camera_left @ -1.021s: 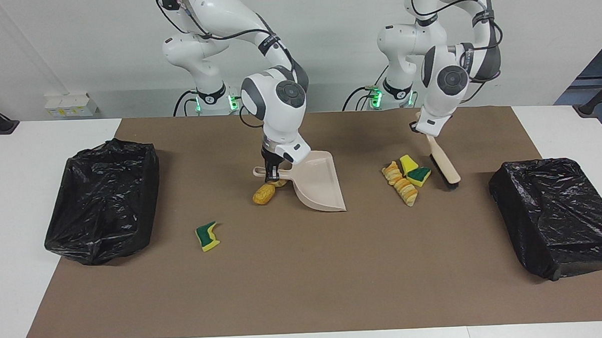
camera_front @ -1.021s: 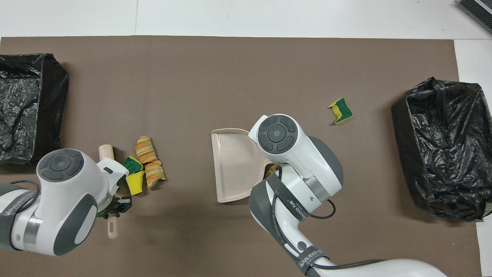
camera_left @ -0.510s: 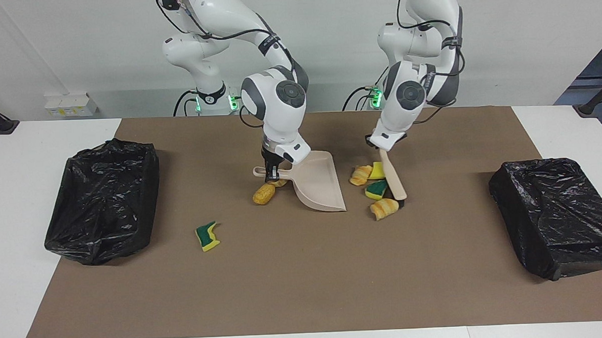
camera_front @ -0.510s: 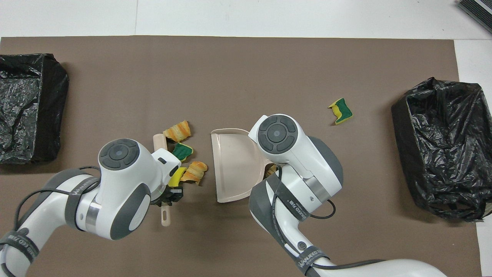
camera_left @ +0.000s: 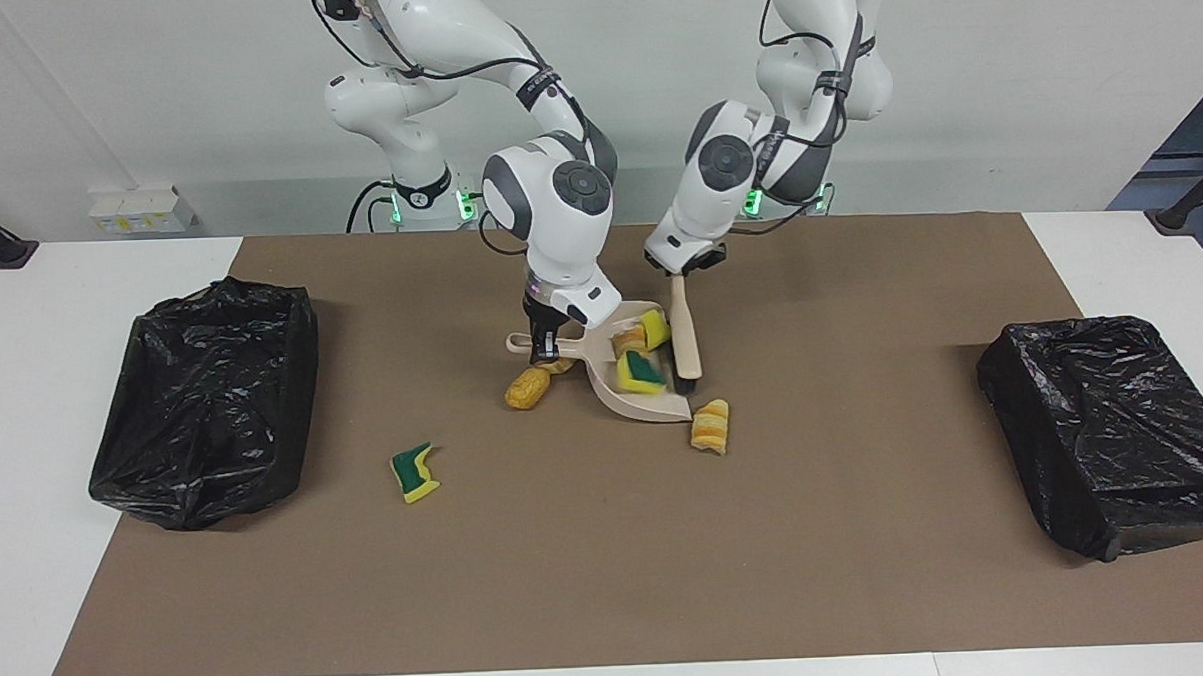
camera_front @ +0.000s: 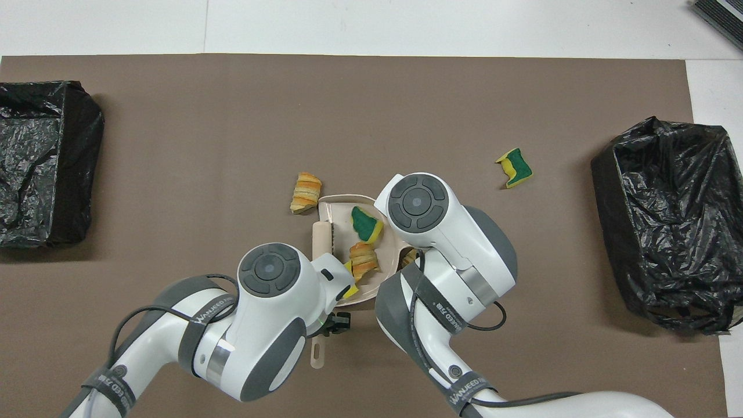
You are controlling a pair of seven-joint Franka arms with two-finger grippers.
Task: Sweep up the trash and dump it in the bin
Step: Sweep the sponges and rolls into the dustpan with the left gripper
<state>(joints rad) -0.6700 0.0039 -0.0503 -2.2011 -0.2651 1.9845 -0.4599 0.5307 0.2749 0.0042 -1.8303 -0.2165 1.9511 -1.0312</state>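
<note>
Right claw [camera_left: 545,352] is clamped on the dustpan [camera_left: 635,389] handle and left claw [camera_left: 681,268] grips the brush [camera_left: 683,327]. So far I've got three scraps in the pan; one pastry lump [camera_left: 711,426] missed, and nothing's dumped yet.

- My arm shells [camera_left: 556,194] are looking like smooth glossy white plastic, with dark grey matt joints.
- The dustpan [camera_left: 635,377] I am holding is showing smooth beige plastic with a soft shine.
- The brush [camera_left: 683,333] is looking like the same beige plastic, with dark bristles.
- The mat [camera_left: 589,549] is appearing as matt brown paper.
- The bin liners [camera_left: 203,382] are shining like thin crinkled black plastic.
- The sponge pieces [camera_front: 514,168] are looking porous and matt.
- The striped lump [camera_left: 711,426] is looking ridged.
</note>
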